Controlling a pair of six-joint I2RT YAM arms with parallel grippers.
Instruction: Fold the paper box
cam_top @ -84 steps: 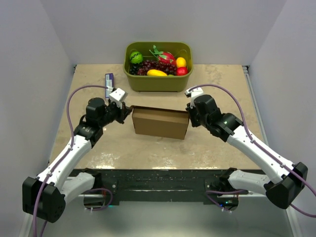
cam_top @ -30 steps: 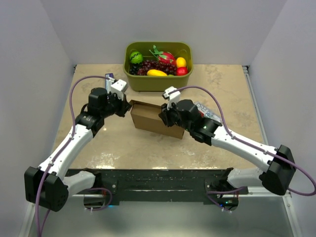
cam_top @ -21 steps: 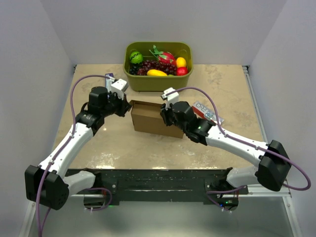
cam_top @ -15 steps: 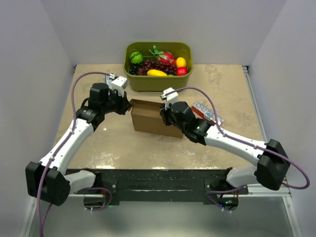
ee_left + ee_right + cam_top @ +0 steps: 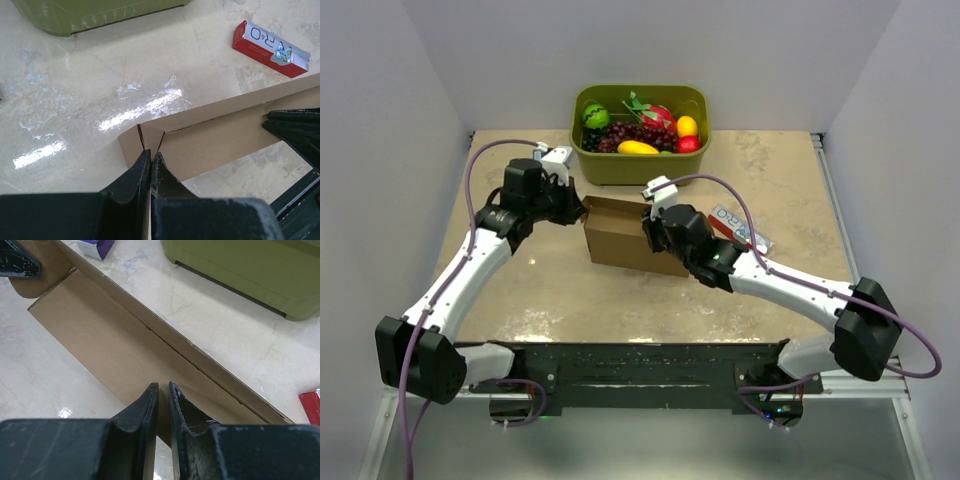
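The paper box (image 5: 625, 240) is being held upright on the table (image 5: 570, 290), just in front of the green tub (image 5: 640, 168) (the one with fruit (image 5: 638, 130) piled in it), with a strip of bare tabletop between them. The box's left-end flap is being pinched by the left gripper (image 5: 151, 156), jaws tight together on the cardboard. Further along, the top panel is being touched by the right gripper (image 5: 163, 386), jaws down to a narrow, empty slit against the cardboard. A red carton (image 5: 740, 228) is lying flat in front of the tub's right corner, just past the box's right end and beside the right arm. A purple packet (image 5: 97, 247) is being glimpsed off the tub's left corner, mostly cut off. The tub's wall is sitting close behind both grippers.
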